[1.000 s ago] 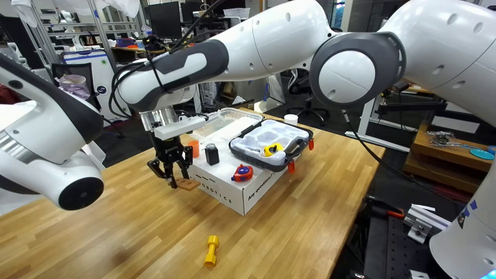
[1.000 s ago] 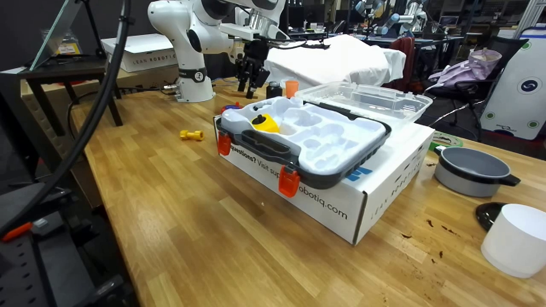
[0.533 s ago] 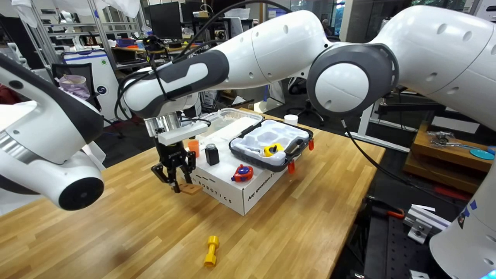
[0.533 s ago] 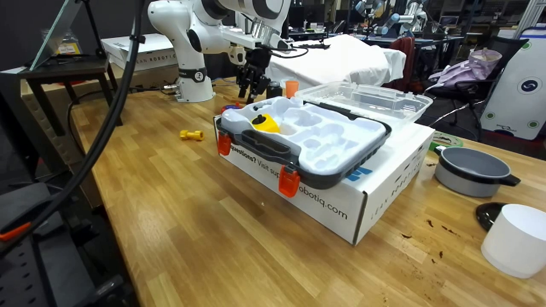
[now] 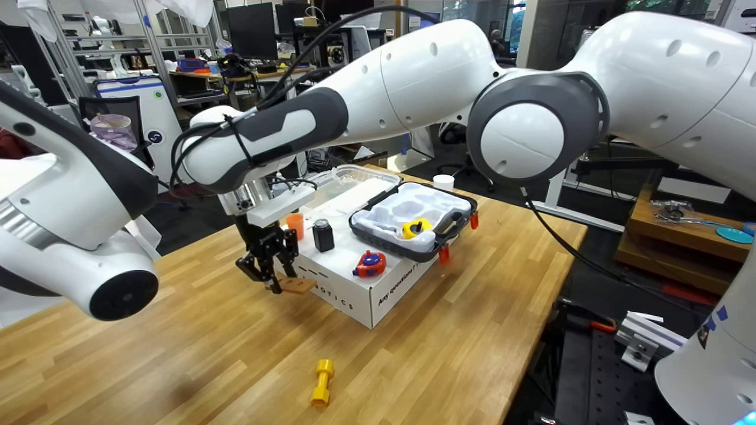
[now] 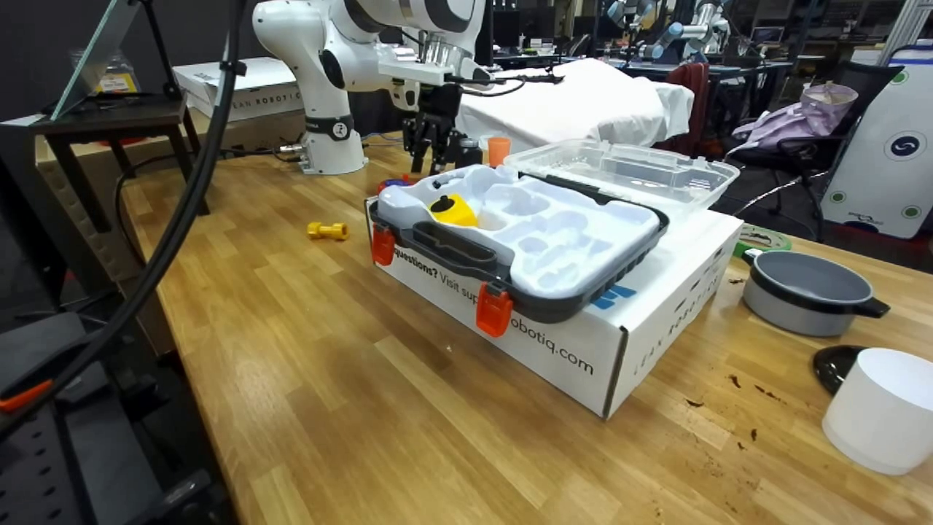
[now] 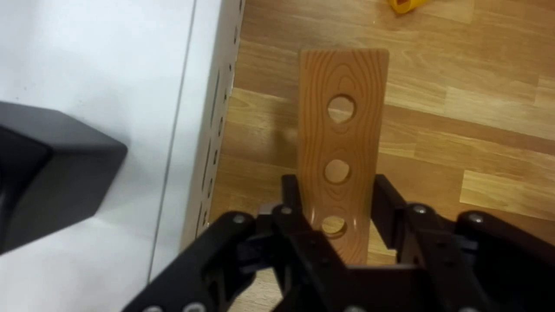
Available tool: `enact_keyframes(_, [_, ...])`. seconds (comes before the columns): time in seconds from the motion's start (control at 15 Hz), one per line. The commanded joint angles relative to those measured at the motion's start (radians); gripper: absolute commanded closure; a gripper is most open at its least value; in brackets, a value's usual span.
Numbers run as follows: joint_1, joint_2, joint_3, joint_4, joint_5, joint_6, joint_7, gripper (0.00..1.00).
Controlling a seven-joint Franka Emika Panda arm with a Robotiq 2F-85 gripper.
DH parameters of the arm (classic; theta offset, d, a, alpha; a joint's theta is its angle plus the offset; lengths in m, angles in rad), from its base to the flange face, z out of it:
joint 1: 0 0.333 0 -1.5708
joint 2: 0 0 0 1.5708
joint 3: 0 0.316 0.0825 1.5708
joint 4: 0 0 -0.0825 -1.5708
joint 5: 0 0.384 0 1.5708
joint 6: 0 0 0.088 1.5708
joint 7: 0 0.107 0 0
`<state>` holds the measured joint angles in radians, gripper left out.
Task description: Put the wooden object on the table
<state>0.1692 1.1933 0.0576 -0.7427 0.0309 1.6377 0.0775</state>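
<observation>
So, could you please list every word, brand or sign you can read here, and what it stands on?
"Any questions? Visit sup… …obotiq.com": white box, side, across both exterior views.
"LEAN ROBOTICS": one end of it, faint.
"…OTICS": its other end, partly hidden behind the wooden object.
"…EAN ROBOTIC…": background box.
Too small to read: the logos on the white panel, the yellow label, the arm-base badge.

Bright, even light; glossy sheen on table (image 6: 291, 328); soft shadow (image 7: 282, 130) (wrist view) beside wooden object (image 7: 341, 141).
</observation>
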Motion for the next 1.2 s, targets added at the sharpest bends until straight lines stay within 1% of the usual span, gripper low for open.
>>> enact_keyframes(0.0, [0.022,0.029,-0.009,0.042,-0.038,-0.025,-0.036,0.82])
enact_keyframes(0.2, [0.028,0.044,-0.001,0.052,-0.031,-0.031,-0.021,0.82])
enact_keyframes(0.6, [0.017,0.063,0.007,0.072,-0.005,-0.04,0.009,0.82])
enact_keyframes(1.13, [0.016,0.089,0.015,0.075,0.01,-0.041,0.009,0.82])
